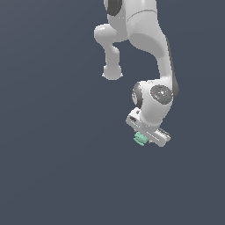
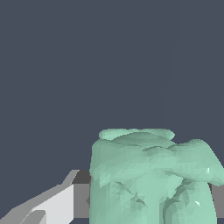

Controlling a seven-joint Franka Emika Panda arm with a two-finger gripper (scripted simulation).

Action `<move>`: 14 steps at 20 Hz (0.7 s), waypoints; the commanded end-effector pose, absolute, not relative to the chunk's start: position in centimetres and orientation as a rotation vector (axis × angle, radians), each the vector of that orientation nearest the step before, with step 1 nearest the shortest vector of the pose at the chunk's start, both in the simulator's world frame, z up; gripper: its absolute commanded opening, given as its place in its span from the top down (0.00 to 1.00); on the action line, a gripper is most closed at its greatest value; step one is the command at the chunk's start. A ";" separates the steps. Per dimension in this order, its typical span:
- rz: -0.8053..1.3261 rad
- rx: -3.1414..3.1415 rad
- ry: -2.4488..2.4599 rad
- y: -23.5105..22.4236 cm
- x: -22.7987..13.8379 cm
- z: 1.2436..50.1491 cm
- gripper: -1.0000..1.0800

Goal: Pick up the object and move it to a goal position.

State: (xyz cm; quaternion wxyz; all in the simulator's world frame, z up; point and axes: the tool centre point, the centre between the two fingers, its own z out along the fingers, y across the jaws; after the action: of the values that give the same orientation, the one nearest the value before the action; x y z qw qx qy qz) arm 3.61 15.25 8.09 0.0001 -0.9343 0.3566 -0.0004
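The object is a tiny mint-green lumpy block (image 1: pixel 140 139). In the exterior view it sits right under the white hand of the arm, at the gripper (image 1: pixel 143 139), whose fingers are mostly hidden by the hand. In the wrist view the block (image 2: pixel 148 175) fills the space between the two fingers, with one grey-white finger (image 2: pixel 57 203) pressed against its side and the other only just showing at the picture's edge. The gripper is shut on the block. No goal marker shows in either view.
The white arm (image 1: pixel 149 39) bends down from the top of the exterior view. The background is a plain dark blue-grey surface (image 1: pixel 52 167) in both views.
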 end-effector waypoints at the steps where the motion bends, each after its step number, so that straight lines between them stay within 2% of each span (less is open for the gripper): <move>1: -0.001 -2.935 1.121 16.1 4.8 8.7 1.00; 14: -0.001 -2.935 1.121 18.1 7.9 10.3 1.00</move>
State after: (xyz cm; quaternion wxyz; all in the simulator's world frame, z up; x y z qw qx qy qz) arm 7.64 18.03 10.16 -0.0001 -0.9342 0.3567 -0.0003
